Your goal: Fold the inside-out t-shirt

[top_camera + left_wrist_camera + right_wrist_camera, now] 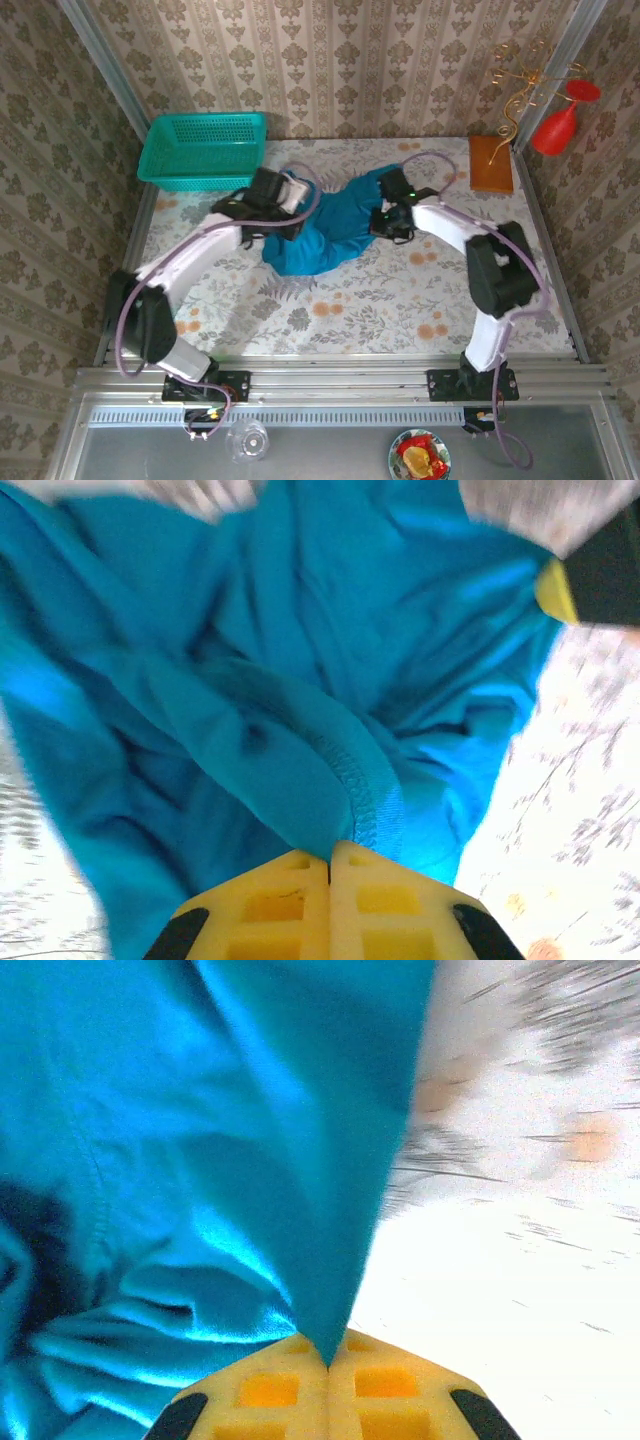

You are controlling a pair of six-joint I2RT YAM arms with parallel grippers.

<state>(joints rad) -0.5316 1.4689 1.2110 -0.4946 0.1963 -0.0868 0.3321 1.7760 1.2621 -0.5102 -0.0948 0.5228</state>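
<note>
The teal t-shirt (325, 232) lies bunched on the surface (380, 295). The left end effector (330, 865) pinches its stitched hem and the right end effector (330, 1352) another fold. Spreading them apart evenly should flatten it.

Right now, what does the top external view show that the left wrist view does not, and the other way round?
Top external: the mesh basket at the table's far left corner, a brown board at far right, and both arms meeting at the t-shirt. Left wrist: the left gripper shut on a stitched hem, seen close. Both: that crumpled teal t-shirt lying on the floral tablecloth.
</note>
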